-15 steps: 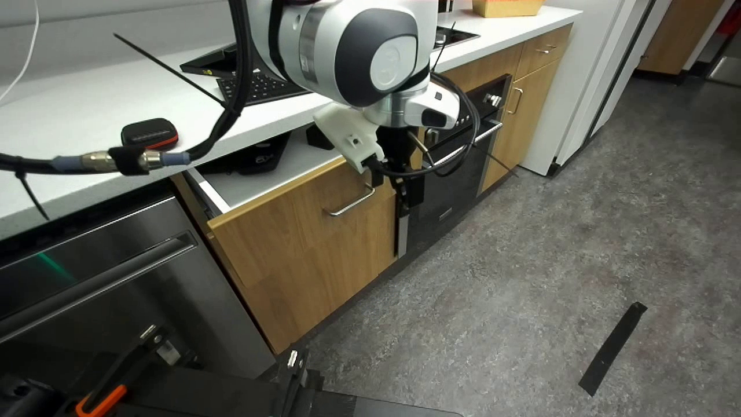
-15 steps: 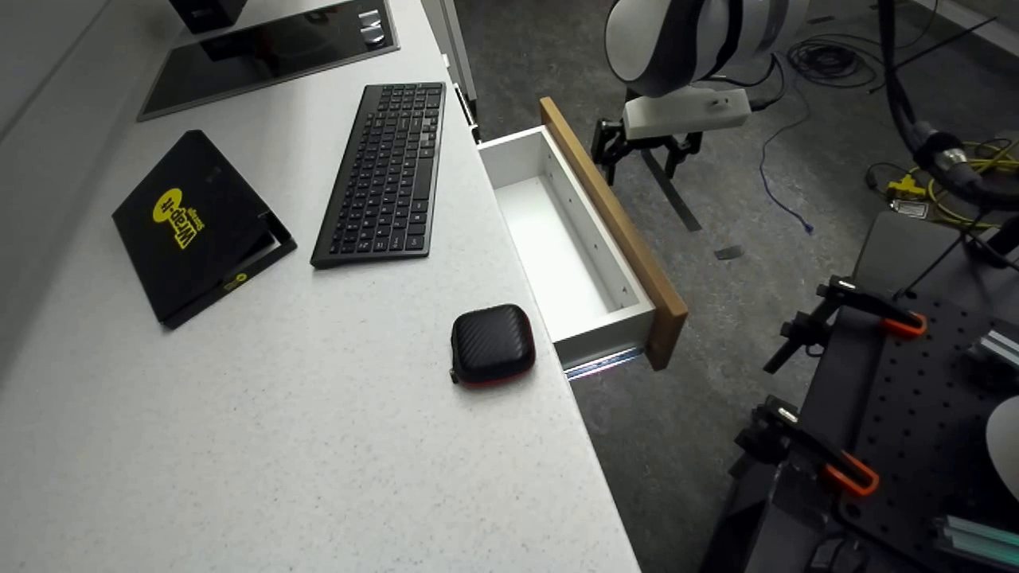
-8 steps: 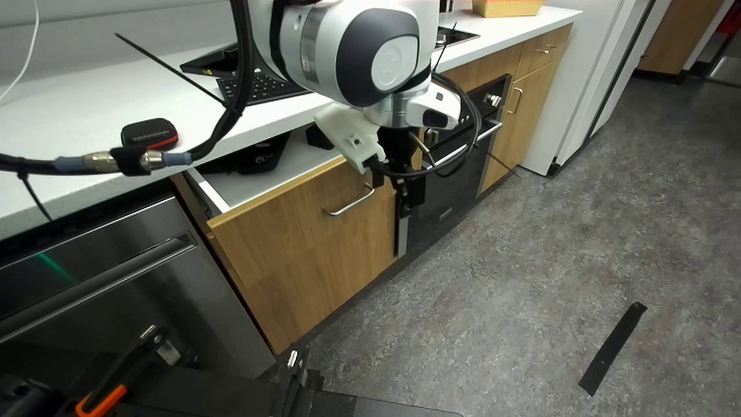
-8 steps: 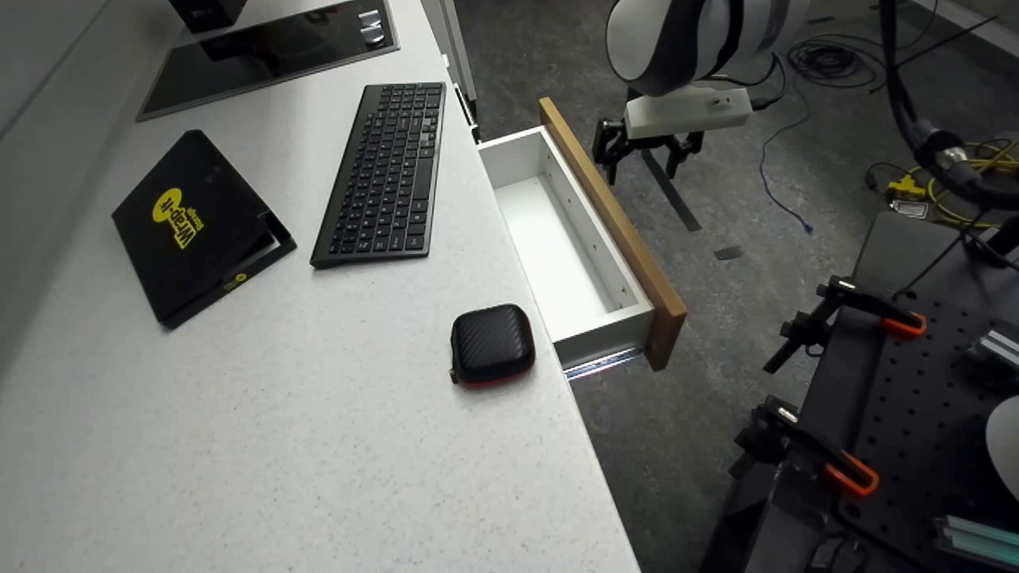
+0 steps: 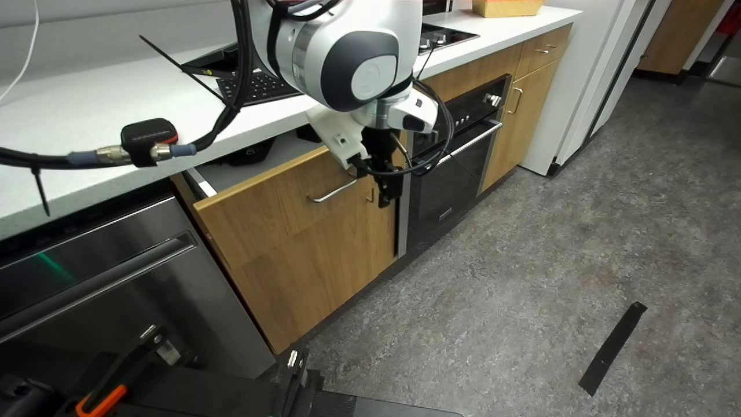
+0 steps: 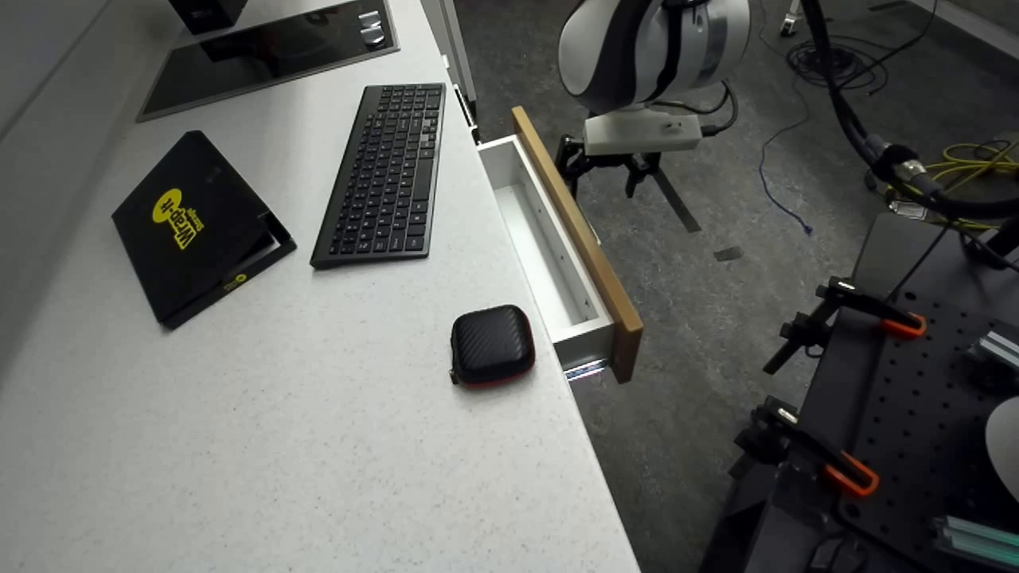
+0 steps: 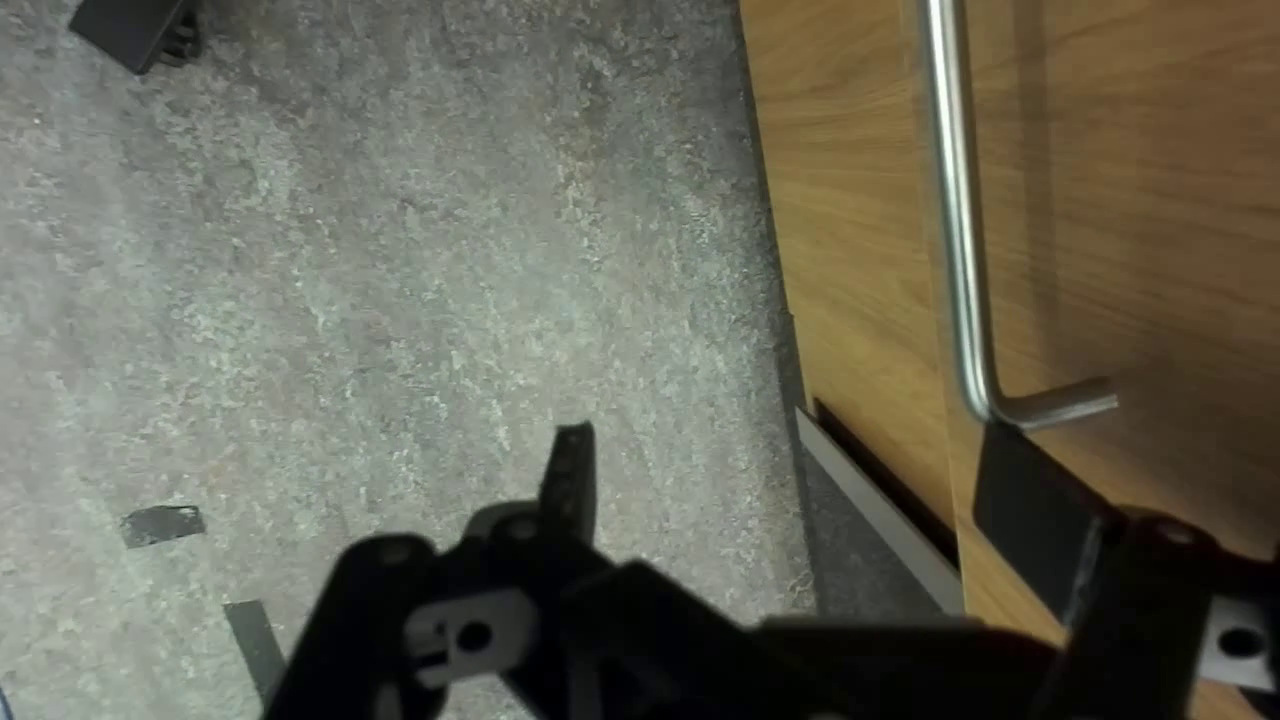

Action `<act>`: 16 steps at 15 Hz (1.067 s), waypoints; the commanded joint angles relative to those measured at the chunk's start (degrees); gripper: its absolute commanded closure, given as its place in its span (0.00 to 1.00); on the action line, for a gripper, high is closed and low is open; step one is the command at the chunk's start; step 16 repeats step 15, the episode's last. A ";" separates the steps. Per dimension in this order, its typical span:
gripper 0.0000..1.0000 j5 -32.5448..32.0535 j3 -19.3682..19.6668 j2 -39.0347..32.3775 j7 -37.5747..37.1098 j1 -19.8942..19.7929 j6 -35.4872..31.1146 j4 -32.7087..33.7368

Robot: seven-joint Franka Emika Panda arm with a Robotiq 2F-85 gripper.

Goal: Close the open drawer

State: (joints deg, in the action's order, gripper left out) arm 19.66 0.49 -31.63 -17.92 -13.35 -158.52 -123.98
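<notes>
The drawer (image 5: 255,226), with a light-oak front, stands part way out under the counter. Its white inside (image 6: 529,231) shows in an exterior view, and dark items (image 5: 246,155) lie farther back. The silver bar handle (image 7: 960,200) runs down the wrist view and ends beside one of my fingers (image 7: 1035,520). My gripper (image 7: 787,430) is open, fingers wide apart with nothing between them. One finger sits against or very close to the drawer front at the handle's end; contact cannot be told. In an exterior view the gripper (image 6: 603,189) hangs just outside the wooden front.
On the white counter (image 6: 358,446) are a keyboard (image 6: 386,175), a black box (image 6: 199,227) and a zipped case (image 6: 493,346). A steel dishwasher (image 5: 133,289) and an oven (image 5: 457,168) flank the drawer. Clamps (image 6: 852,469) stick out from the robot's platform (image 6: 915,374).
Over the last half second the drawer has slid inward, and less of its inside shows. My arm and gripper have moved toward the counter along with it. The gripper stays open.
</notes>
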 commanded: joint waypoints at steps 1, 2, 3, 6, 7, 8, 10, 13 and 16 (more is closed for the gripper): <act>0.00 3.57 -4.06 -3.83 2.58 1.31 -0.37 4.92; 0.00 3.90 -5.34 -3.80 3.13 1.36 0.15 5.44; 0.00 4.35 -6.74 -3.97 3.72 1.37 0.60 6.15; 0.00 4.18 -8.81 -4.52 4.67 2.51 0.86 7.09; 0.00 4.30 -9.57 -4.87 5.02 2.60 1.38 7.50; 0.00 4.47 -9.93 -5.08 5.35 2.52 1.95 7.65; 0.00 3.29 -7.04 -3.75 4.74 3.02 0.71 5.38; 0.00 3.21 -6.75 -3.77 4.86 3.24 0.74 5.41; 0.00 3.21 -6.73 -3.78 4.85 3.25 0.74 5.41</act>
